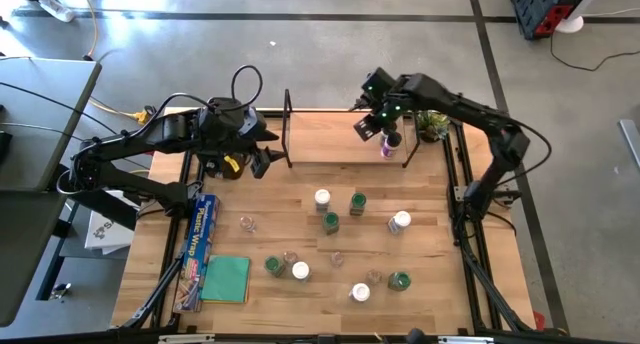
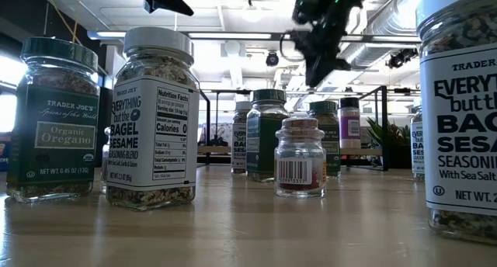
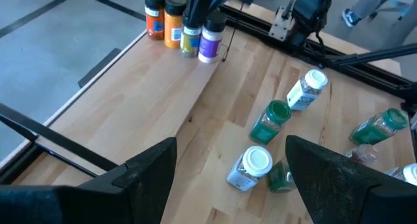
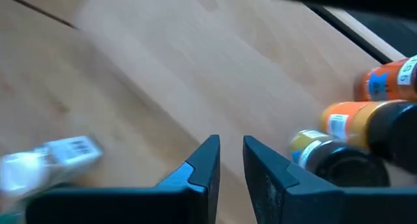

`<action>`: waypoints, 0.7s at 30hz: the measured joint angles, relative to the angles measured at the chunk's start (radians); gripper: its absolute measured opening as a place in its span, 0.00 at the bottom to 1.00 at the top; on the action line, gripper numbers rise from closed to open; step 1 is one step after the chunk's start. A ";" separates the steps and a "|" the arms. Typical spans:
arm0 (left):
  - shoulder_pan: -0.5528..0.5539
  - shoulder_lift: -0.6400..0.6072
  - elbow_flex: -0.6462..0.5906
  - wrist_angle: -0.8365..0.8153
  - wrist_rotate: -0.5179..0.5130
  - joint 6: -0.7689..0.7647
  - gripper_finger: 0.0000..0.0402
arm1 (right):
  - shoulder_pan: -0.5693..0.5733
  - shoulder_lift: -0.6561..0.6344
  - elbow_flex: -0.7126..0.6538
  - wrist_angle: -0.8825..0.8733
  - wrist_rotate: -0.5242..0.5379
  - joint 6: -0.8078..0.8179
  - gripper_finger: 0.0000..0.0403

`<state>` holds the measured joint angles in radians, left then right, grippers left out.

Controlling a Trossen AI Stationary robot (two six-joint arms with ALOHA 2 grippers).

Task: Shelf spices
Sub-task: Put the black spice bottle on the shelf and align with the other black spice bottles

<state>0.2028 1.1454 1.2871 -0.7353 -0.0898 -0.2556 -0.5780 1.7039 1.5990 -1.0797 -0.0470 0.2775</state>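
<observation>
The shelf (image 1: 340, 139) stands at the table's far edge, a wooden board (image 3: 130, 81) with a black end frame. A row of spice jars stands on the board's right end: two orange (image 3: 154, 14) (image 3: 174, 21), a yellow (image 3: 190, 38) and a purple-labelled, black-lidded one (image 1: 386, 150). My right gripper (image 1: 390, 136) (image 4: 231, 149) hangs just above that row, open by only a narrow gap with nothing in it. My left gripper (image 1: 262, 149) (image 3: 231, 146) hovers wide open and empty by the shelf's left end. Several spices stand or lie on the table, among them a white-lidded (image 1: 322, 197) and a green-lidded jar (image 1: 357, 202).
A small potted plant (image 1: 432, 124) stands at the shelf's right end. A long wrap box (image 1: 200, 249) and a green cloth (image 1: 227, 279) lie at the table's near left. Jars (image 2: 151, 119) (image 2: 462, 119) crowd the near edge. The board's left and middle are bare.
</observation>
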 joint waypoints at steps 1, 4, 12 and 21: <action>0.000 0.000 0.000 0.000 0.000 -0.007 0.70 | 0.000 0.016 0.000 -0.001 0.018 -0.011 0.15; 0.000 0.000 0.000 0.000 -0.003 -0.030 0.70 | 0.000 0.051 0.000 -0.019 0.083 -0.046 0.15; 0.000 0.000 0.000 0.001 -0.025 -0.058 0.70 | -0.009 0.064 0.000 -0.094 0.209 -0.085 0.15; 0.000 0.000 0.000 0.001 -0.027 -0.067 0.70 | -0.018 0.063 0.000 -0.140 0.215 -0.103 0.15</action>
<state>0.2028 1.1454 1.2870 -0.7341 -0.1171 -0.3229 -0.5961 1.7664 1.5990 -1.2199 0.1677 0.1745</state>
